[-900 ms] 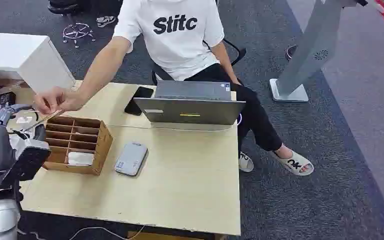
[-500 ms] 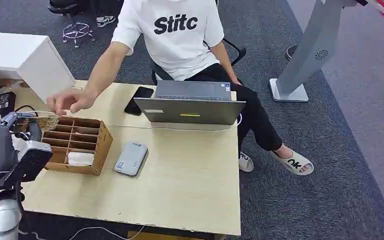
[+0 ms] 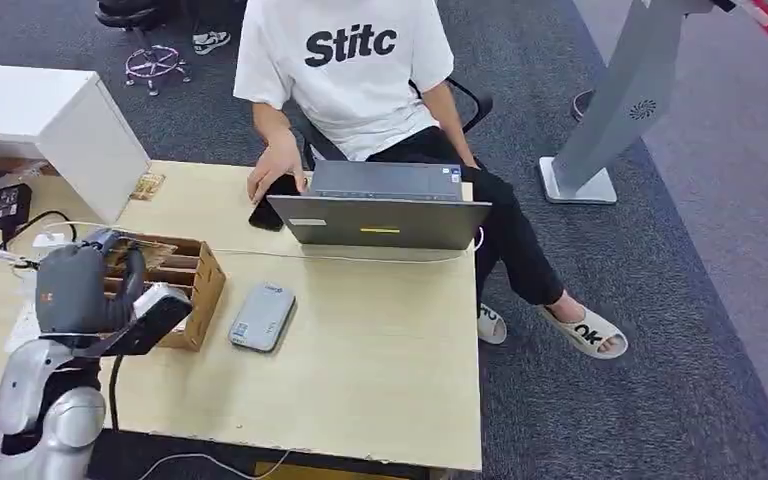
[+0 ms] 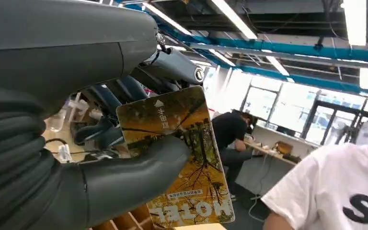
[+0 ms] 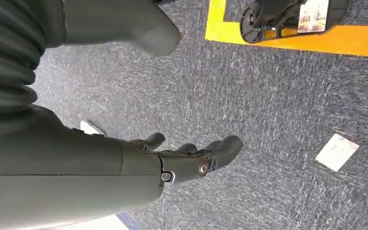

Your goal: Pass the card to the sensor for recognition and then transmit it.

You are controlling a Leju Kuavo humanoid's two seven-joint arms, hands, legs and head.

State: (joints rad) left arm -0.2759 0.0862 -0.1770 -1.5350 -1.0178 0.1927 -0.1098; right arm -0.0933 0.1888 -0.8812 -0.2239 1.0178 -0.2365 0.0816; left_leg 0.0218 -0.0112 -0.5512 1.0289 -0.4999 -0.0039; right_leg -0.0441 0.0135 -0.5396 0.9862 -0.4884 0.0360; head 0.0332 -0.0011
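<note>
- Since earlier frames, the person's hand has withdrawn to the laptop; the left hand now pinches the card above the wooden organizer.
- Right hand hangs unclenched, holding nothing.
- Carry the card flat over the grey sensor on the bench, grip steady.

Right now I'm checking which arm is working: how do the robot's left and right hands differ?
The left hand pinches an orange-yellow printed card under its thumb, raised over the brown cardboard divider box; the right hand holds nothing, its fingers loosely curled. The left is above the pale wooden table; the right hangs over grey carpet. Both are dark grey.
</note>
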